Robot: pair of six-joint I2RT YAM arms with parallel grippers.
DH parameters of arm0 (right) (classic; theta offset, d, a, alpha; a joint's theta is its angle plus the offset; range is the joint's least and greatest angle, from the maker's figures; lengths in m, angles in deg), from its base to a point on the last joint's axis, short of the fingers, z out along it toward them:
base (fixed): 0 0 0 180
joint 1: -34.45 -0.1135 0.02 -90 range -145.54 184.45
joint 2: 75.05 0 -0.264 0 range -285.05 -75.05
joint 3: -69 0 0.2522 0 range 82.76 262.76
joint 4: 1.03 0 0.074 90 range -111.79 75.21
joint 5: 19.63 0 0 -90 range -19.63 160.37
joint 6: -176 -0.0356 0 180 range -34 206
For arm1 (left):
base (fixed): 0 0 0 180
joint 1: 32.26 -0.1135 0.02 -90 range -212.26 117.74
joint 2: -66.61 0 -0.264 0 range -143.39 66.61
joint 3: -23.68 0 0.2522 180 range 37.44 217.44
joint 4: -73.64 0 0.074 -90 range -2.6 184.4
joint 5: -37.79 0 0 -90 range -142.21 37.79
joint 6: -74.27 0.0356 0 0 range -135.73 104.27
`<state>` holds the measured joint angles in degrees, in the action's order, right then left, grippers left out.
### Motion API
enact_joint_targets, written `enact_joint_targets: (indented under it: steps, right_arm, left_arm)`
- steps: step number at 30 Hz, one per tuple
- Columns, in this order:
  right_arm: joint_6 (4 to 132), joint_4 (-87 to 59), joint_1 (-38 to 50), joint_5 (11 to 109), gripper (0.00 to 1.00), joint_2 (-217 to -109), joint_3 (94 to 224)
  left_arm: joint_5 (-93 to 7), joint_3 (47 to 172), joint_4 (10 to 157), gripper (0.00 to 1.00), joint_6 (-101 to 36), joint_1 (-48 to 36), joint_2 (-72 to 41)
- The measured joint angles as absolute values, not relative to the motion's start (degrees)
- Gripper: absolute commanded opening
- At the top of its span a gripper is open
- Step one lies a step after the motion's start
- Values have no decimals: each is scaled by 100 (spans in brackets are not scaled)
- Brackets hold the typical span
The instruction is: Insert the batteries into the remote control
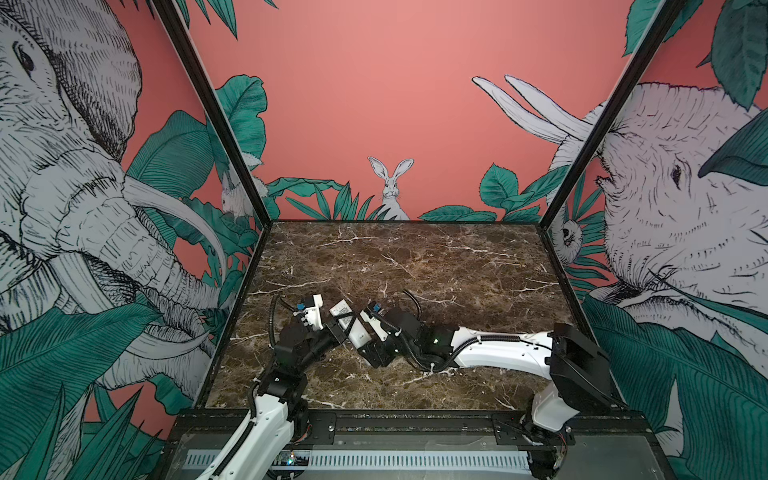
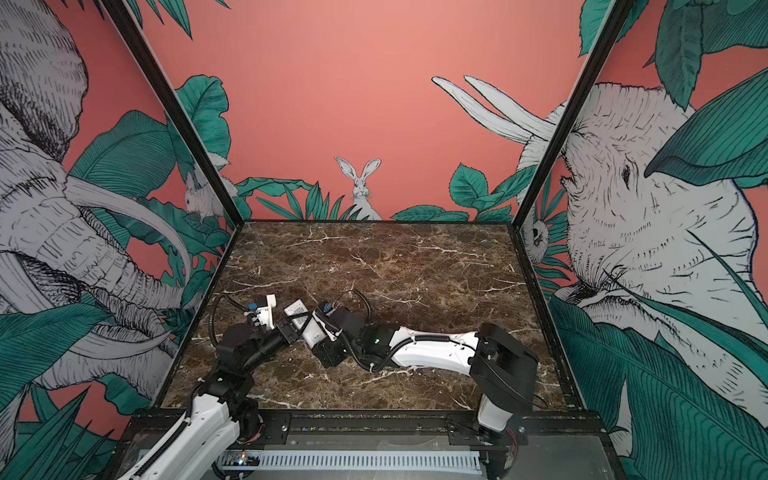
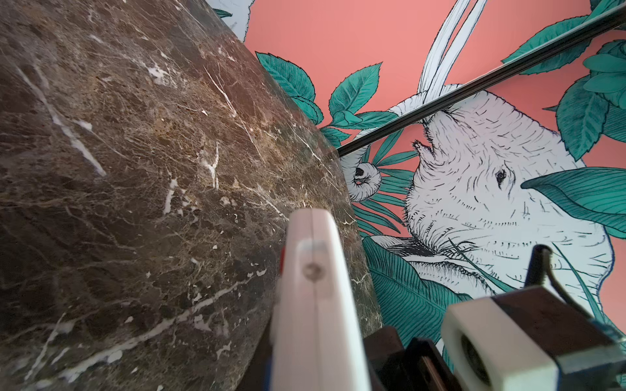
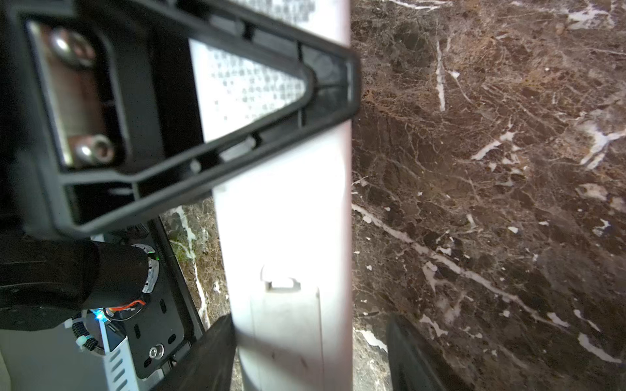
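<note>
The remote control [image 1: 348,322] is a long white bar held slantwise over the marble, label side up in both top views [image 2: 300,321]. My left gripper [image 1: 343,327] is shut on it near its middle; in the left wrist view the remote [image 3: 315,298] runs edge-on out of the left gripper [image 3: 315,369]. My right gripper [image 4: 310,326] is open around the remote's [image 4: 288,220] near end. One finger [image 4: 216,342] touches its side and the other stands off with a gap. The back cover with its latch [image 4: 281,282] lies shut. The batteries are out of view.
The brown marble table [image 1: 415,266] is walled on three sides by jungle-print panels with black corner posts [image 1: 577,166]. The left gripper's black finger frame [image 4: 332,84] crosses over the remote in the right wrist view. The right wrist's white camera housing [image 3: 491,345] sits close beside the remote.
</note>
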<state>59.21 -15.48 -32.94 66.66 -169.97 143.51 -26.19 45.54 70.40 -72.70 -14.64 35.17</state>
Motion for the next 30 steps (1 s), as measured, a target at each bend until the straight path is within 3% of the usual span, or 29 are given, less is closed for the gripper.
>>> enact_joint_targets:
  steps: [9, 26, 30]
  right_arm:
    - [5932, -1537, -3342, 6647, 61, -17062, 14358]
    - [6072, -1484, -3371, 6640, 22, -17082, 14358]
    - [6078, -1460, -3371, 6655, 17, -17080, 14353]
  left_arm:
    - [-2630, 4554, 7043, 0, -7270, -1464, 3513]
    - [-2632, 4576, 7064, 0, -7267, -1464, 3441]
    - [-2636, 4598, 7084, 18, -7265, -1464, 3427]
